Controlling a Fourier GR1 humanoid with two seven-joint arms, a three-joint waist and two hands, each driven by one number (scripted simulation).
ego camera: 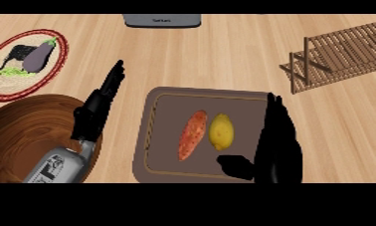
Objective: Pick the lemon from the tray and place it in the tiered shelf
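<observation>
Smooth oval lemon (222, 132) on brown rimmed tray (165, 98), slatted wooden shelf (337, 56) apart.

A tray (158, 135) is set at the near middle of the wooden counter (220, 56). On it, a lemon (221, 132) is laid just to the right of a sweet potato (192, 135). The right hand (277, 143) is held open over the tray's right edge, beside the lemon. The left hand (95, 108) is found to the tray's left, fingers straight, above a round wooden bowl (29, 125). Behind that, at far left, an eggplant (39, 56) is placed on a plate (58, 41). The tiered shelf (334, 56) is positioned at far right, well apart from the tray.
</observation>
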